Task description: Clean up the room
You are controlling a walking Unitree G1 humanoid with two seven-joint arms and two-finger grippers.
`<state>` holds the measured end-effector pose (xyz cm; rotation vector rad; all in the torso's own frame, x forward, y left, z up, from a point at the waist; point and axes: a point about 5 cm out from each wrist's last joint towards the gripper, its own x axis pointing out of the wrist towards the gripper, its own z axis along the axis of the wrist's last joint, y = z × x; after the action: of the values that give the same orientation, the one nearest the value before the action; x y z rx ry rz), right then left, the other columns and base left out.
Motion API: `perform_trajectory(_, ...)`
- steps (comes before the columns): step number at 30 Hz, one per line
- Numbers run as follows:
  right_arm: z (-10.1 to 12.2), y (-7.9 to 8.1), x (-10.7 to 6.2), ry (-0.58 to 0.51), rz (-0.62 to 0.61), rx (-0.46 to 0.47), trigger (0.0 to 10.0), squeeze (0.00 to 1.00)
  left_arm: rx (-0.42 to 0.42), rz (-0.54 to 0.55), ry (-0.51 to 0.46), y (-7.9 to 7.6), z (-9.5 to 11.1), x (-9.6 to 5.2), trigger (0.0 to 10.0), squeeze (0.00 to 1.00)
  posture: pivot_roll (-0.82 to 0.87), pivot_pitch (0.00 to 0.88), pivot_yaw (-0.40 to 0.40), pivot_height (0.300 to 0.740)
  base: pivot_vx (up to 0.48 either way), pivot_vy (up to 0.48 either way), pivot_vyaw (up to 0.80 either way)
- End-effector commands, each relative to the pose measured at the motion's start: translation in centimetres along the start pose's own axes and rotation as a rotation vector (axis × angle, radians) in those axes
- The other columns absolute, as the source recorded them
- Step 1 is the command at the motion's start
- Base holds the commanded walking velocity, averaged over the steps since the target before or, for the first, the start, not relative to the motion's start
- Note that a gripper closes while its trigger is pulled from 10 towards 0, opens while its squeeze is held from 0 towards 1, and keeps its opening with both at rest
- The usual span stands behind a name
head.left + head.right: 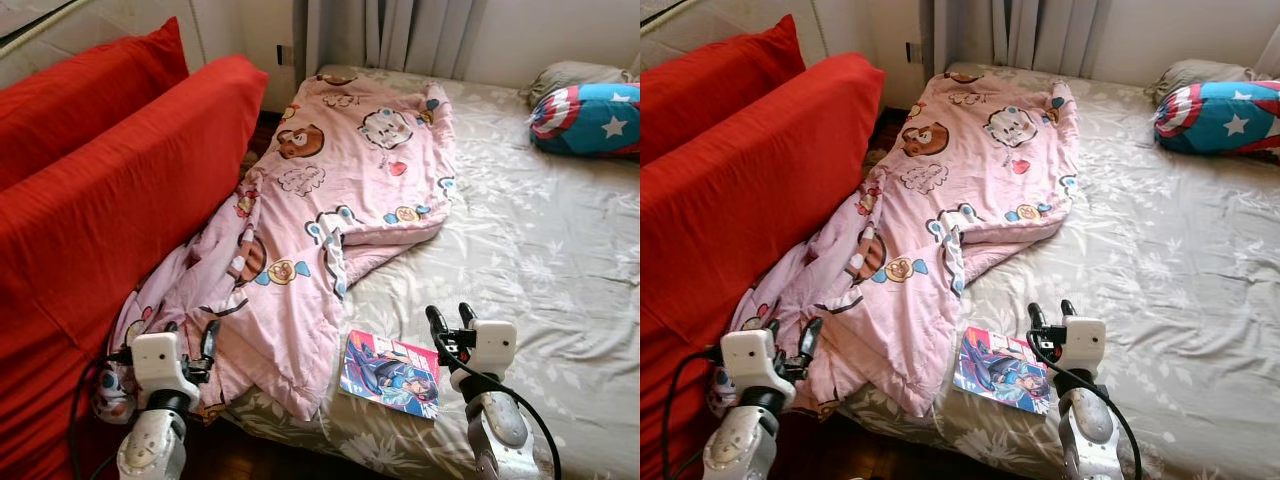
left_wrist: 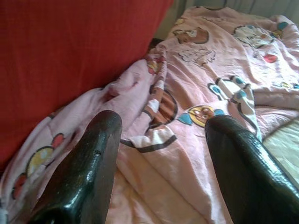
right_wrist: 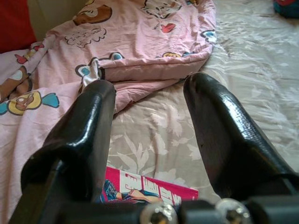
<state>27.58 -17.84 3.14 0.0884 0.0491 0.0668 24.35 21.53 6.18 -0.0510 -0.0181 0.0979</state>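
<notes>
A pink cartoon-print blanket [image 1: 330, 200] lies crumpled along the bed's left side, its lower end spilling off the mattress toward the red sofa. A colourful comic book [image 1: 390, 372] lies flat on the grey floral bedsheet [image 1: 540, 260] near the bed's front edge. My left gripper [image 1: 190, 340] is open, just over the blanket's hanging lower corner, with the blanket [image 2: 187, 121] ahead of its fingers. My right gripper [image 1: 452, 318] is open, a little right of the comic book [image 3: 149, 191] and above the sheet, holding nothing.
A red sofa [image 1: 110, 190] stands close along the bed's left side, leaving a narrow gap. A blue star-and-shield cushion [image 1: 590, 118] and a grey pillow [image 1: 570, 75] lie at the bed's far right. Curtains [image 1: 400, 35] hang behind the bed. Dark wood floor [image 1: 250, 455] shows below the mattress.
</notes>
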Motion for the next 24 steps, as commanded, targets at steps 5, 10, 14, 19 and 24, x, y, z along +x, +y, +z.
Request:
perform_trajectory(5, -0.14, -0.46, 0.02, 0.046, -0.014, -0.019, 10.0, 0.00, -0.006, 0.015, 0.031, 0.28, -0.32, 0.01, 10.0, 0.00, -0.09, 0.146, -0.057, 0.740, 0.000, 0.000, 0.00)
perform_trajectory(10, -0.18, -0.32, 0.11, 0.047, -0.009, -0.015, 10.0, 0.00, -0.011, 0.027, 0.041, 0.54, -0.55, 0.22, 10.0, 0.00, -0.10, 0.157, -0.057, 0.700, 0.000, 0.000, 0.00)
perform_trajectory(14, 0.08, -0.11, 0.12, 0.023, 0.003, -0.011, 10.0, 0.00, -0.014, 0.012, 0.046, 0.32, -0.56, 0.49, 10.0, 0.00, -0.09, 0.163, -0.051, 0.690, 0.000, 0.000, 0.00)
perform_trajectory(19, 0.00, -0.07, 0.43, 0.048, -0.009, -0.013, 10.0, 0.00, -0.015, 0.004, 0.051, 0.28, -0.68, 0.60, 10.0, 0.00, -0.09, 0.169, -0.049, 0.690, 0.000, 0.000, 0.00)
perform_trajectory(24, -0.09, 0.13, 0.39, 0.046, 0.006, -0.014, 10.0, 0.00, -0.018, -0.001, 0.054, 0.18, -0.76, 0.66, 10.0, 0.00, -0.09, 0.173, -0.049, 0.665, 0.000, 0.000, 0.00)
